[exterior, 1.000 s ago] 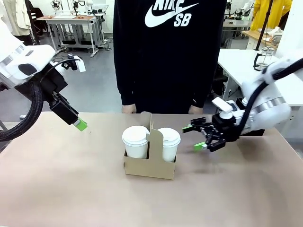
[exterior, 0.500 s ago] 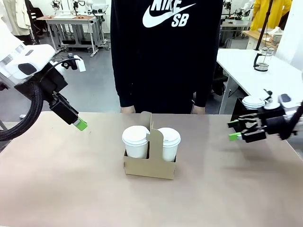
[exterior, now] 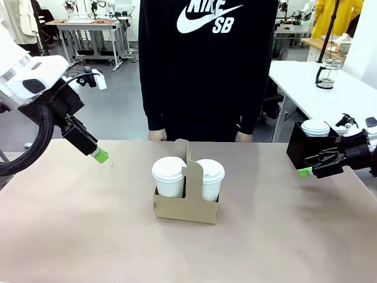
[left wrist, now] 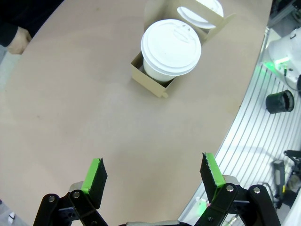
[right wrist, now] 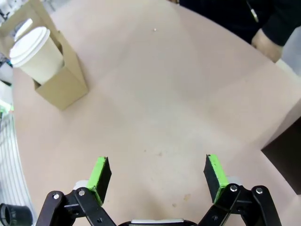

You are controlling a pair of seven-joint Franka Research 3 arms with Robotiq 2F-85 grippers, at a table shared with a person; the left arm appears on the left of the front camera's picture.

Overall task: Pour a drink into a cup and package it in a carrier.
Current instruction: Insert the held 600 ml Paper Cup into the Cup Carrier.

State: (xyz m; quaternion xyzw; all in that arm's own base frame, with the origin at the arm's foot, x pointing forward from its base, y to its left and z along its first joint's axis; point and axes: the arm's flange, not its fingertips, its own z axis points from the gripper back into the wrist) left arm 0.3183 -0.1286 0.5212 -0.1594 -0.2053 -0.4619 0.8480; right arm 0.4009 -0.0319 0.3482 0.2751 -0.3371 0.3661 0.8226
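A: Where's the carrier?

B: Mid-desk, in front of the person. Two lidded white cups seated in its holes, the left cup and the right cup, with the upright handle between them.

A: End effectors?

B: Left end effector hangs above the desk's left part, up-left of the carrier, pads spread wide and empty in the left wrist view. Right end effector sits at the far right edge, also wide and empty in its wrist view.

A: Which arm is nearer the carrier?

B: Left, I'd say. It's near; the right is well apart, out by the black box that has a stack of white lids inside.

A: Direction from each?

B: From the left end effector the carrier lies right and lower. In the left wrist view it's ahead, top of frame, one cup lid facing the camera. From the right wrist view it's ahead and off to the upper left corner.

A: Long axis?

B: Box runs left-right across the desk, and the handle runs roughly front to back.

A: Task status?

B: Judging by the layout, cups are packed; looks done or nearly. No jar of drink that I can pick out on this desk.
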